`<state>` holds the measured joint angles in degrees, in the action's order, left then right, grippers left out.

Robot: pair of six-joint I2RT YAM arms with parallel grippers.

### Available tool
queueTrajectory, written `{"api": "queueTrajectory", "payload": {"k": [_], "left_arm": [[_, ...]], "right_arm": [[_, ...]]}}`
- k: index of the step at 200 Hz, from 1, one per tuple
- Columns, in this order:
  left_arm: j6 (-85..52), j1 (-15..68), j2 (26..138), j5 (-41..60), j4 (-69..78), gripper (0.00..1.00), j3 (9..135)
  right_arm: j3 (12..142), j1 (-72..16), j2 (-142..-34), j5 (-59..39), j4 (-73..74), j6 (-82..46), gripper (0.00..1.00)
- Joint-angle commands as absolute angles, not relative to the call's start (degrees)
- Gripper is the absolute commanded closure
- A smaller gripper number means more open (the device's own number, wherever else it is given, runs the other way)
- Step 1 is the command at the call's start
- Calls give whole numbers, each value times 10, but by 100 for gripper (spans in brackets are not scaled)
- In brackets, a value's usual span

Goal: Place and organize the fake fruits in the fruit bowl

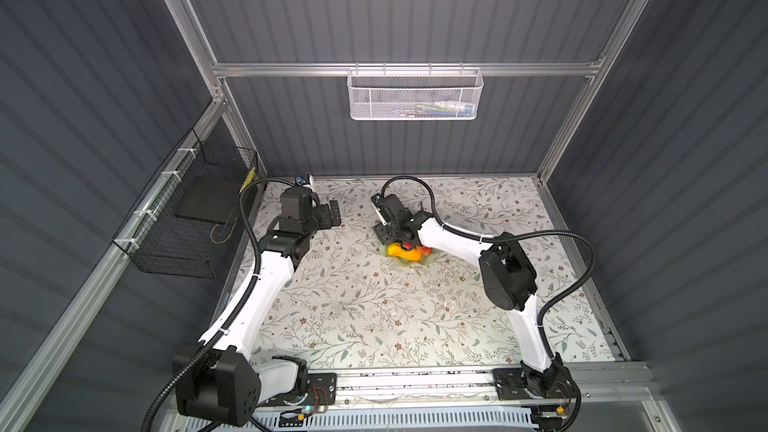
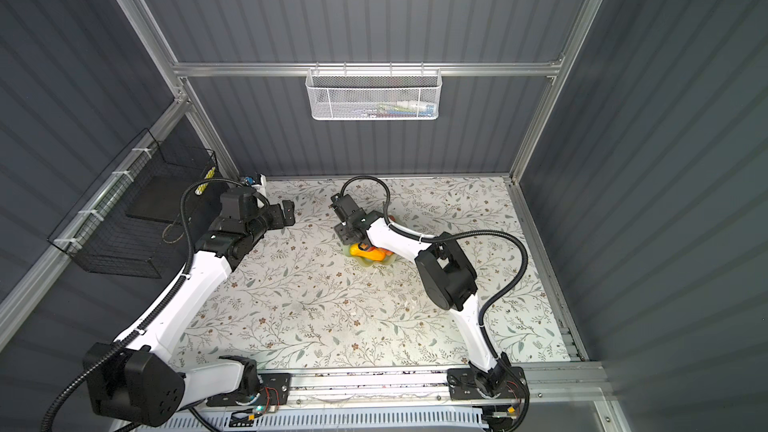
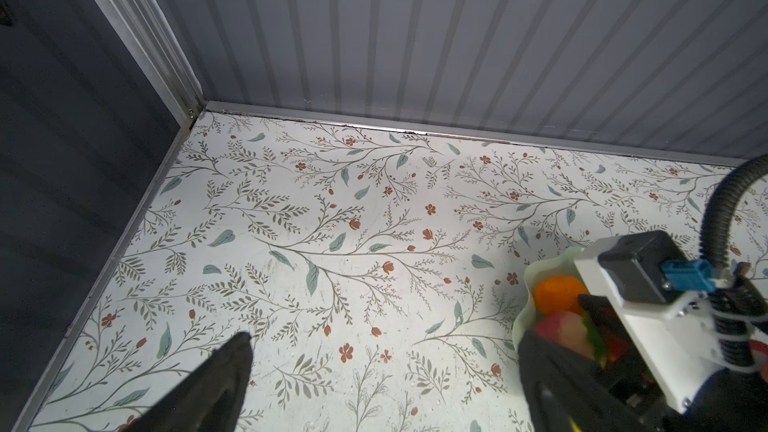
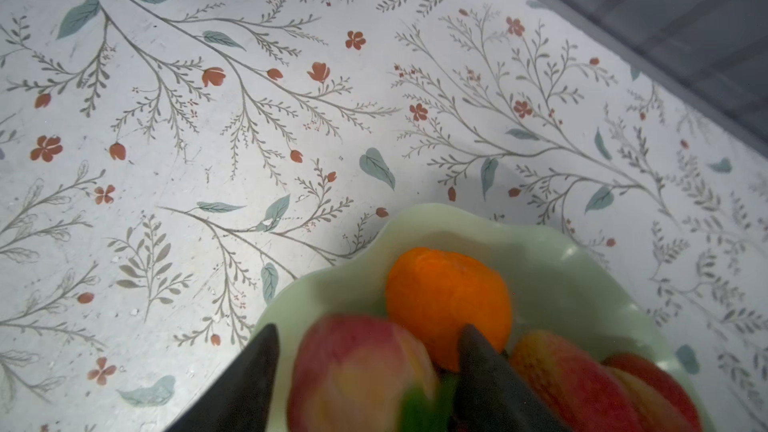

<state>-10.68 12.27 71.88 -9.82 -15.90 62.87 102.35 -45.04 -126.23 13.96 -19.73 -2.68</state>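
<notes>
- Releasing a piece into the fruit bowl [image 4: 582, 284] is judged the step in hand; the bowl sits mid-table, toward the back, under the right arm in both top views.
- The right gripper [image 4: 370, 326] hangs low over the bowl, jaws parted wider than the red-and-yellow fruit [image 4: 357, 371] between them. A sliver of gap shows at one finger, and the fruit is blurred. It looks loose rather than clamped.
- The left gripper [image 3: 386, 336] stands spread wide and empty over the bare table [image 1: 374, 326], well apart from the bowl.
- Already inside the rim: an orange fruit [image 4: 449, 301] just beyond the fingertips, more red pieces [image 4: 582, 384] beside it and a yellow oblong fruit [image 1: 401, 252] at the near edge.
- No loose fruit is visible on the table.
- Recommended: let the jaws clear the fruit fully, then lift straight up, since a sideways exit risks nudging the orange fruit or tipping the shallow scalloped rim.
- Recommended: confirm the piece settles in a gap, not perched on its neighbours.
</notes>
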Motion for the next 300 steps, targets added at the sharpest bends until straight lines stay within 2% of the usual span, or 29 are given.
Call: {"api": "queueTrajectory", "payload": {"k": [1, 39, 62, 81, 102, 128, 148, 170, 187, 203, 213, 225, 233, 251, 262, 269, 276, 290, 300], "left_arm": [[-102, 120, 703, -99, -172, 0, 635], [-103, 120, 703, -102, -172, 0, 635], [-102, 120, 694, -116, -179, 0, 642], [-88, 120, 661, -76, -164, 0, 614], [-99, 120, 609, -62, -62, 0, 509], [-51, 120, 568, -126, 137, 0, 348], [18, 120, 608, -202, 252, 0, 279], [62, 116, 700, -243, 316, 0, 260], [60, 104, 766, -221, 387, 0, 241], [43, 84, 818, -179, 447, 0, 227], [32, 73, 852, -169, 466, 0, 228], [22, 61, 878, -168, 482, 0, 238], [3, 43, 884, -132, 464, 0, 249], [-21, 16, 950, -93, 525, 0, 249], [-15, 15, 990, -85, 598, 0, 242], [-19, 15, 966, -85, 517, 0, 257], [-24, 15, 973, -95, 541, 0, 252], [-23, 15, 978, -96, 555, 0, 250], [-25, 15, 975, -98, 537, 0, 254]], "right_arm": [[1036, -444, -1247, 143, -197, -38, 19], [998, -436, -1137, 127, -171, -53, 1], [935, -426, -1034, 110, -140, -47, 1], [772, -402, -908, 74, -31, -37, 1], [597, -338, -767, 46, 33, -75, 1], [440, -265, -646, 116, 34, -45, 1], [347, -178, -575, 136, 62, -57, 1], [307, -104, -592, 182, 111, -70, 1], [279, -58, -637, 175, 214, -76, 1], [261, -48, -695, 173, 311, -49, 1], [267, -45, -720, 185, 315, -21, 1], [230, -30, -741, 180, 407, -14, 1], [201, -18, -745, 157, 460, -17, 1], [163, -5, -800, 86, 573, -8, 1], [153, -5, -856, 81, 660, 0, 1], [160, -4, -838, 88, 610, -7, 1], [175, -3, -819, 94, 551, -19, 1], [158, -3, -849, 97, 638, -11, 1], [159, -8, -831, 104, 601, -12, 1]]}}
